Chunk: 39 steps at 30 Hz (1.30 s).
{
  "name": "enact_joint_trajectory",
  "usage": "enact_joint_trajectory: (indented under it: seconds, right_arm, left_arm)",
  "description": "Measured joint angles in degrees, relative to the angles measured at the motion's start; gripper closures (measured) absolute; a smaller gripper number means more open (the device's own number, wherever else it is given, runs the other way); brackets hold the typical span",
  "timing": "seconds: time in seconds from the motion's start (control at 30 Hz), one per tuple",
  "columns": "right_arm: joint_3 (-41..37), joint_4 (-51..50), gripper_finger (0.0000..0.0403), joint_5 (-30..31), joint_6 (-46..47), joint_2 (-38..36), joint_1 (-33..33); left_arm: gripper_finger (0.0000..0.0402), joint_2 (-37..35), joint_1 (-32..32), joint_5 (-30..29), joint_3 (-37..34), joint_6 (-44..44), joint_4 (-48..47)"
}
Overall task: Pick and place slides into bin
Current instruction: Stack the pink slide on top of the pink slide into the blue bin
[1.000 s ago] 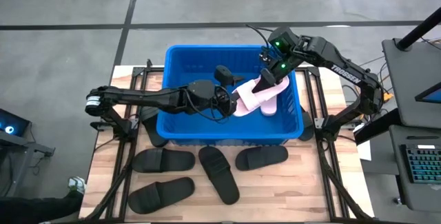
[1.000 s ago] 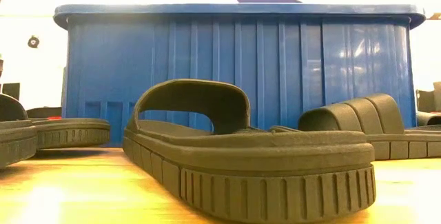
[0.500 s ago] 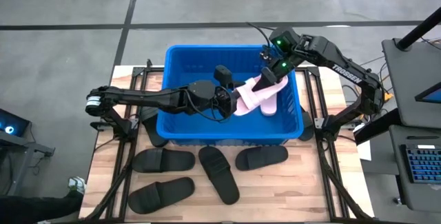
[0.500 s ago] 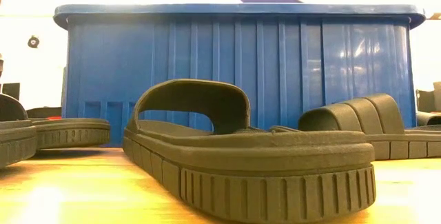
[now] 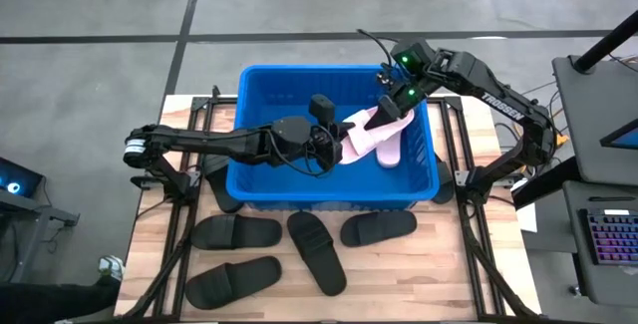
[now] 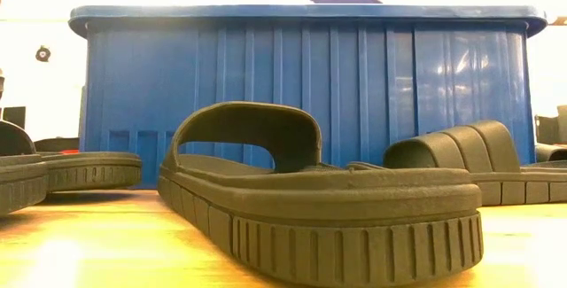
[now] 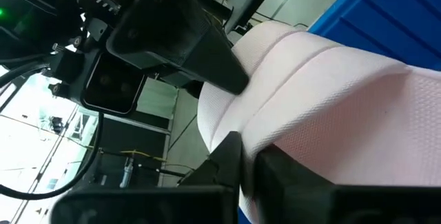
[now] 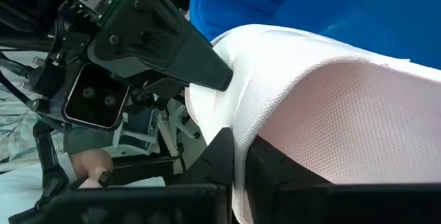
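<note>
Both the left claw [image 5: 337,145] and right claw [image 5: 387,111] grip one pink slide [image 5: 364,135] over the bin [image 5: 261,77]; next, one should release, four black slides [image 5: 317,251] waiting at 6 o'clock on the surface [image 5: 419,274]

We saw two dark jointed arms; the right arm [image 5: 488,93] bore white lettering, green lights and thin black cables.

Slides and bin, present positions

One pale pink slide [image 5: 365,133] hangs tilted above my blue bin [image 5: 261,93]; the second pink slide [image 5: 391,150] lies inside at 3 o'clock. Four black slides [image 5: 317,252] rest outside at 6 o'clock.
</note>
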Motion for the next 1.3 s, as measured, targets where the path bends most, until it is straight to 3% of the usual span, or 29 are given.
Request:
enact_joint_trajectory:
  seconds: [0.37, 0.77, 1.17, 1.3]
  right_arm:
    - [0.00, 2.78, 0.0346, 0.39, -0.20, -1.13, -0.04]
    - [-0.07, 4.35, 0.0342, 1.23, -0.18, -2.86, -0.29]
    - [7.44, 4.78, 0.0344, 13.59, -6.25, -3.71, -2.84]
    - [13.46, 4.66, 0.0345, 19.67, -10.36, -3.71, -2.95]
  left_arm:
    - [0.0401, -1.77, 0.37, -0.32, -0.19, -3.06, 0.36]
    - [0.0401, -3.13, 0.42, -1.55, -0.59, -4.76, -4.91]
    - [0.0402, -3.51, 0.46, -4.29, -0.98, -5.10, -6.92]
    - [0.0402, -5.07, 0.42, -2.53, -1.45, -10.34, -7.17]
